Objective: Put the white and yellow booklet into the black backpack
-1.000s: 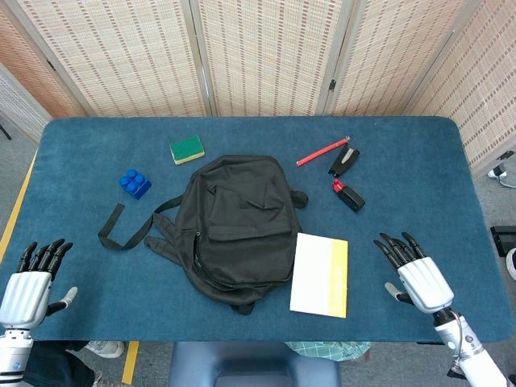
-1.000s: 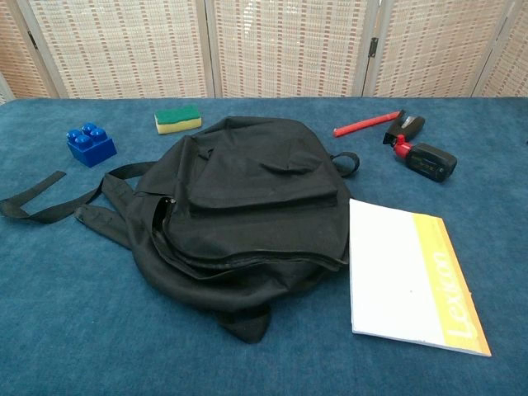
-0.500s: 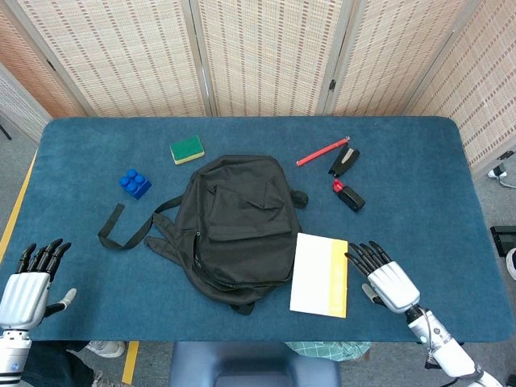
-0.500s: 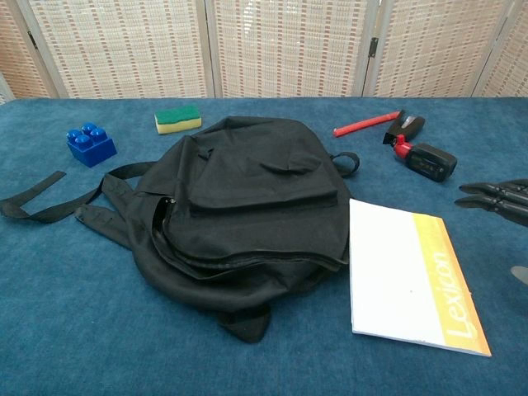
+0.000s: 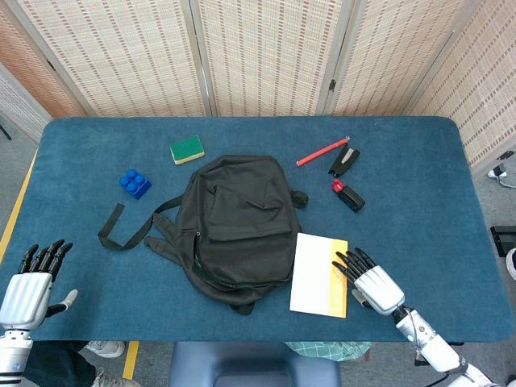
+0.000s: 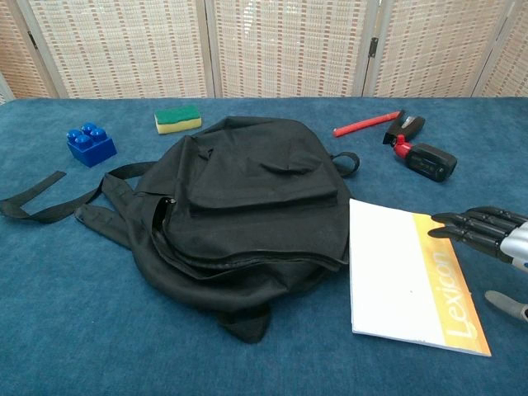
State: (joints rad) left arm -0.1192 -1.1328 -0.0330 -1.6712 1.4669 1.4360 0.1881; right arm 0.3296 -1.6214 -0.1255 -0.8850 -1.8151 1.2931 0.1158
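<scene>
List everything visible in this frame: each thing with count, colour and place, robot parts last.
backpack: 1, black, table centre, strap trailing left
booklet: 1, white and yellow, flat, right of backpack
sponge: 1, green and yellow, beyond backpack, slightly left
toy brick: 1, blue, left of backpack
pen: 1, red, far right
stapler: 1, black, beside pen
small object: 1, black and red, in front of stapler
table: 1, blue cloth
screen: 1, woven beige, behind table
left hand: 1, white with black fingers, near left corner, open
right hand: 1, fingertips over booklet's yellow edge, open
</scene>
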